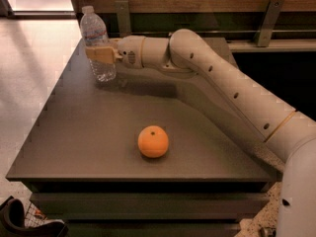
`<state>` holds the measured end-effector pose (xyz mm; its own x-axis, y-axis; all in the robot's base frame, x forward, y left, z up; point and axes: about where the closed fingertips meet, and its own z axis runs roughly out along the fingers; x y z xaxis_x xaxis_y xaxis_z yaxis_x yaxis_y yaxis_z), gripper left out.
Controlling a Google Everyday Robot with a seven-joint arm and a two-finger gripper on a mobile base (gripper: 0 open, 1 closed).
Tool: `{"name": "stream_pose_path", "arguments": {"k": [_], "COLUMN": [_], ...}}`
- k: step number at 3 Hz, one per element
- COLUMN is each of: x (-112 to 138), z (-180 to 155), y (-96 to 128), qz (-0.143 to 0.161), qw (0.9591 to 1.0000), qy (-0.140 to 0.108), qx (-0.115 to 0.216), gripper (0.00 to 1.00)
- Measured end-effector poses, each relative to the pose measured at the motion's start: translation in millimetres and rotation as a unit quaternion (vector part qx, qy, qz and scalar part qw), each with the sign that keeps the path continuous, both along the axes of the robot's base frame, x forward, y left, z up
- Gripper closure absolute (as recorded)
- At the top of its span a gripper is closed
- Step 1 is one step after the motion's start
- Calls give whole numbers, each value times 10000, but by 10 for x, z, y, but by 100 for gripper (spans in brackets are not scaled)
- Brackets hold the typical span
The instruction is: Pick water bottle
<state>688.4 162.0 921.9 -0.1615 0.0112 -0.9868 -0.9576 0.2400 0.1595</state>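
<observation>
The water bottle (96, 36), clear and ribbed with a white cap, stands upright at the table's far left corner. My gripper (101, 54) reaches in from the right, and its tan fingers (98, 54) are shut around the bottle's middle. The bottle's base sits at or just above the table top; I cannot tell whether it touches. The white arm (222, 83) stretches across the right side of the table.
An orange (153, 141) lies near the front middle of the dark grey table (74, 147). A wooden wall with metal brackets (269, 14) runs behind. Tiled floor lies to the left. A dark object (15, 220) sits on the floor at the bottom left.
</observation>
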Motion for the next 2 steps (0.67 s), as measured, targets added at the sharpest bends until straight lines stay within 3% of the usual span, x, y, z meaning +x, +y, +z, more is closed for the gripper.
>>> {"name": "stream_pose_path", "arguments": {"k": [1,2], "x": [-79,-280], "z": [-50,-93], "y": [27,23], "qz": [-19,-126], "qw": [10000,9993], "qy": [-93,-242], "qx": [-25,-259], "gripper": [100,100]}}
